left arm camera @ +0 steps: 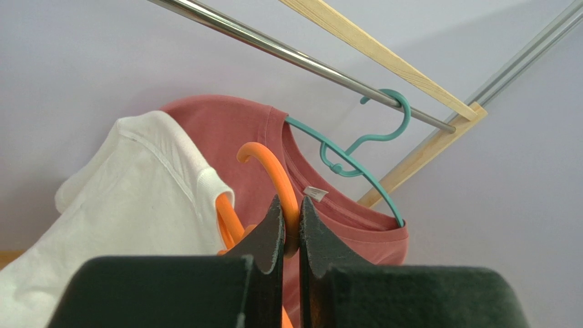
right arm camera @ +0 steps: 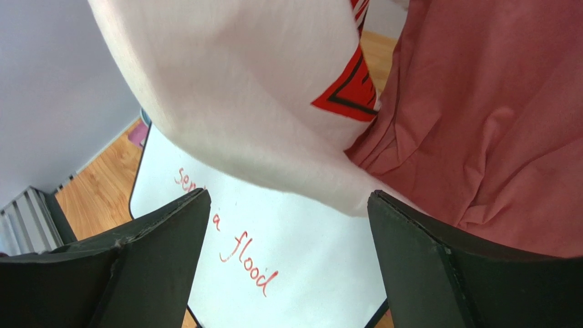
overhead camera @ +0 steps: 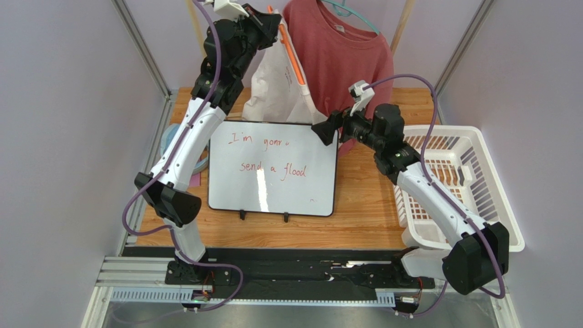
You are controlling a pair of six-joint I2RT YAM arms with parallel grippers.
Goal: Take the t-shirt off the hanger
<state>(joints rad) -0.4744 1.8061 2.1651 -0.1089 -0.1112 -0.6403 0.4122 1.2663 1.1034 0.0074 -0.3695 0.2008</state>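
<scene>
A white t-shirt (overhead camera: pixel 279 85) hangs on an orange hanger (overhead camera: pixel 293 58), held off the rail. My left gripper (overhead camera: pixel 272 27) is shut on the orange hanger's hook (left arm camera: pixel 274 171), high at the back. The white t-shirt shows at the left of the left wrist view (left arm camera: pixel 123 205). My right gripper (overhead camera: pixel 323 130) is open at the white t-shirt's sleeve, with nothing between its jaws. A red t-shirt (overhead camera: pixel 342 55) hangs on a teal hanger (left arm camera: pixel 369 147) from the metal rail (left arm camera: pixel 287 51).
A whiteboard (overhead camera: pixel 272 167) with red writing lies on the wooden table (overhead camera: pixel 363 205). A white plastic basket (overhead camera: pixel 465 184) stands at the right. A blue round object (overhead camera: pixel 174 137) lies at the table's left edge behind my left arm.
</scene>
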